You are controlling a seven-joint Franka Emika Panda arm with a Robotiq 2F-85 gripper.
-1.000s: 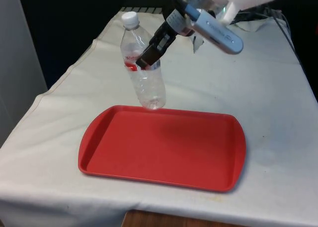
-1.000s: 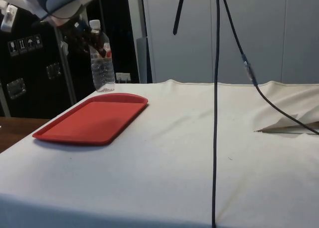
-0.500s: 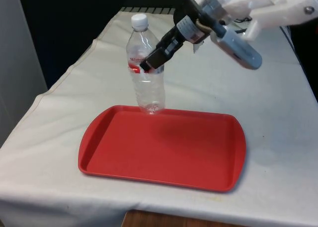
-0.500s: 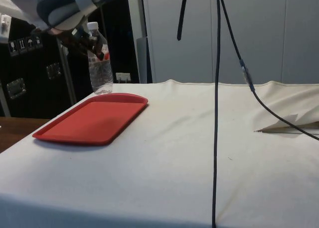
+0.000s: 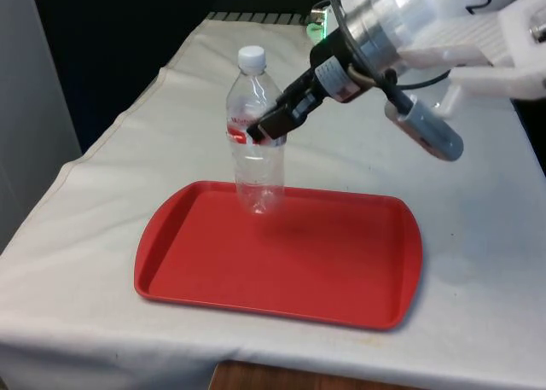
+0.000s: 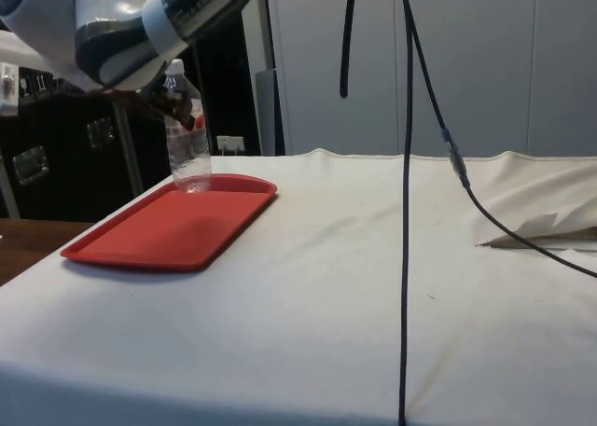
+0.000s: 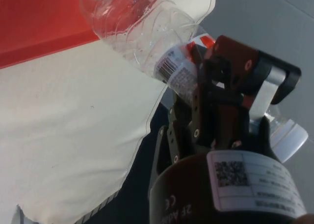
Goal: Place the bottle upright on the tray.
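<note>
The clear plastic bottle hangs nearly upright in the jaws, clamped at its red-and-white label band, about the upper half of the body. Its walls are thin, ribbed and see-through, narrowing to rounded shoulders under a white screw cap. In the front view its lobed base sits over the far rim of the red tray, towards the front view's left; in the side view the base is at the tray's far end, just over the surface, and whether it touches cannot be told. The black gripper reaches the bottle from the front view's right, at the end of the white arm's rounded wrist. In the wrist view a black finger presses the label, with the ribbed body running away over the cloth towards the tray's red edge. The tray is a smooth, shallow, rounded-corner rectangle with a raised lip, lying flat on a slightly creased white cloth. A thin black cable hangs down in the side view.
</note>
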